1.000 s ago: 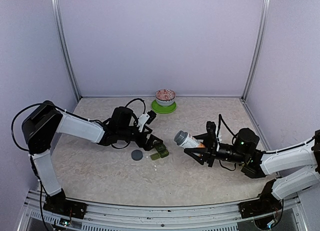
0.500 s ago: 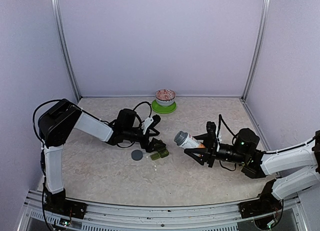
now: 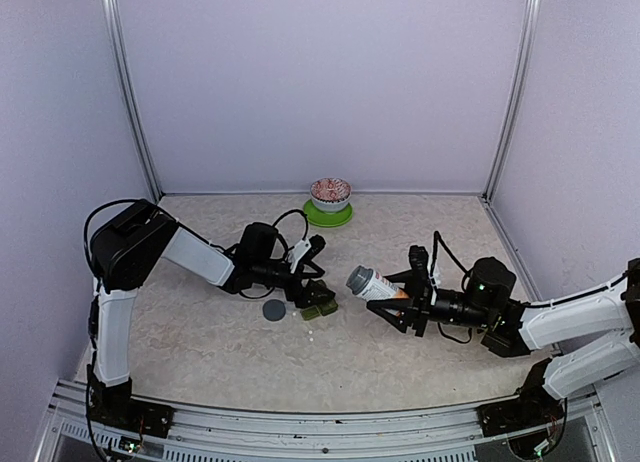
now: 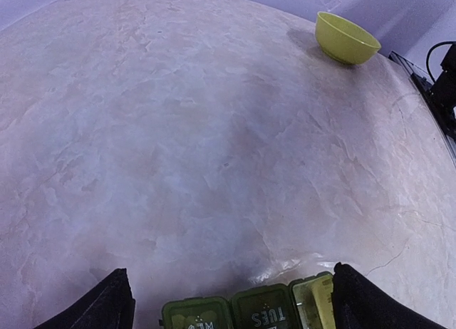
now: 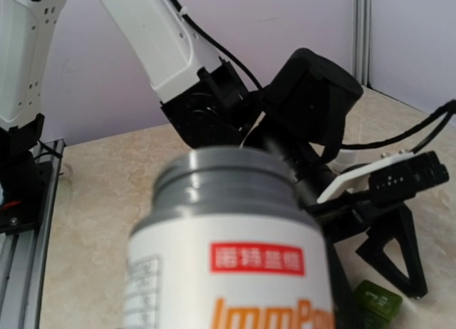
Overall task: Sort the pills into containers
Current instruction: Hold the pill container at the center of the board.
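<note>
Early stage, I'd say. Right gripper (image 3: pixel 396 296) is clamped on the bottle (image 3: pixel 371 280), which is uncapped and tipped on its side, mouth toward the containers (image 3: pixel 320 304) but apart from them. Cap (image 3: pixel 273 309) lies on the table (image 3: pixel 200 352) just left of the containers. Left gripper (image 4: pixel 229 272) has jaws wide and holds nothing, fingers (image 4: pixel 114 304) straddling the green containers, which sit mid-table. Wrist view shows three joined compartments: the right one looks lid-up, the other two shut, "TUES" readable on the middle lid. No pills made out in any compartment. A pale speck (image 3: pixel 310 316) at the near side of the containers may be one, too small to tell. Done: bottle opened, maybe one lid up. Left: open the other lids, get pills out of the bottle, spread them over all three compartments. Lime bowl (image 4: pixel 345 38) sits well apart.
</note>
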Robot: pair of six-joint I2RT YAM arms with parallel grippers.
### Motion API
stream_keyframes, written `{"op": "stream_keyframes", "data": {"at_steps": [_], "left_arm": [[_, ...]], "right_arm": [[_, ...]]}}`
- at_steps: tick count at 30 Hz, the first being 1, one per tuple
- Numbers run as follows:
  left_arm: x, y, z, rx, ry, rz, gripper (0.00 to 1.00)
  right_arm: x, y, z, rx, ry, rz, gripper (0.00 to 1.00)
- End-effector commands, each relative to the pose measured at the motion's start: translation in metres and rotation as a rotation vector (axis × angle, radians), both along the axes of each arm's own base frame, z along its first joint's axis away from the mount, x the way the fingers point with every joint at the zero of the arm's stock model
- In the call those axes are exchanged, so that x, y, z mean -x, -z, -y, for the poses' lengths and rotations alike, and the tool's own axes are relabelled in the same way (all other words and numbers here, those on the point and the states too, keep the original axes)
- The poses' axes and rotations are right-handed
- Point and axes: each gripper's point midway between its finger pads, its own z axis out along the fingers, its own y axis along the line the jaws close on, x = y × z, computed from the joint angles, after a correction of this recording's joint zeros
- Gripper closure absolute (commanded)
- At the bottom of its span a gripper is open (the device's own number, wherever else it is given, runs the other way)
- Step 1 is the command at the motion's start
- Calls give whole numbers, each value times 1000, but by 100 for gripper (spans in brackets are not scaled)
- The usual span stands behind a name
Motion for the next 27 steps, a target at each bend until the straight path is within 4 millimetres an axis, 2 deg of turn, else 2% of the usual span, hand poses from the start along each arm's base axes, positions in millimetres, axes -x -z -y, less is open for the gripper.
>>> {"op": "stream_keyframes", "data": {"at_steps": [1, 9, 27], "left_arm": [[-8, -5, 4, 38, -28, 15, 7], [-7, 6, 7, 42, -54, 3, 8], [2, 13, 6, 49, -42, -3, 11]], "right_arm": [[1, -15, -6, -38, -13, 19, 74], [2, -13, -4, -38, -7, 14, 74], [1, -10, -1, -35, 9, 3, 74]]}}
